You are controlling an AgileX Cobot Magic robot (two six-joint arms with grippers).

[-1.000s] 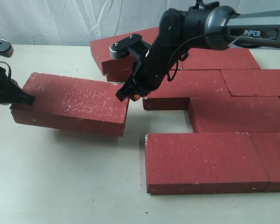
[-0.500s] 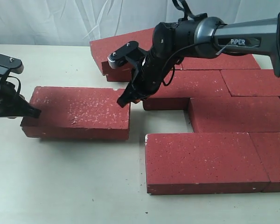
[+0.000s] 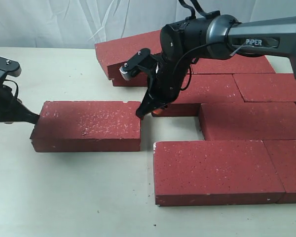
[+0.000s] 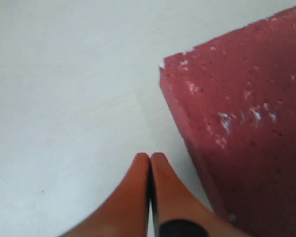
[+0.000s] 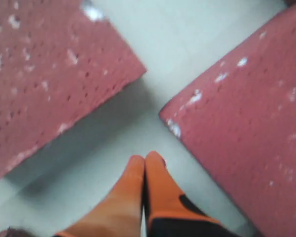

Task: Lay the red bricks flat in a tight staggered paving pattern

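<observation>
One loose red brick (image 3: 86, 126) lies flat on the table, left of the laid red bricks (image 3: 246, 121). My left gripper (image 3: 35, 118) is shut, its tip at the loose brick's left end. In the left wrist view the shut left gripper (image 4: 150, 157) points at bare table right beside that brick's corner (image 4: 246, 123). My right gripper (image 3: 142, 113) is shut and points down at the brick's far right corner. The right wrist view shows the shut right gripper (image 5: 146, 159) over the gap between two bricks (image 5: 49, 74) (image 5: 246, 133). Neither gripper holds anything.
The laid bricks form staggered rows on the right, with a front brick (image 3: 217, 170) near the table's edge. One brick (image 3: 133, 52) at the back lies askew, raised on its neighbours. A white cloth (image 3: 64, 19) hangs behind the table.
The loose brick has been lowered flat onto the table, a little to the right, and turned square to the rows. My left gripper followed its left end. My right gripper shifted right, staying at the brick's far right corner.
</observation>
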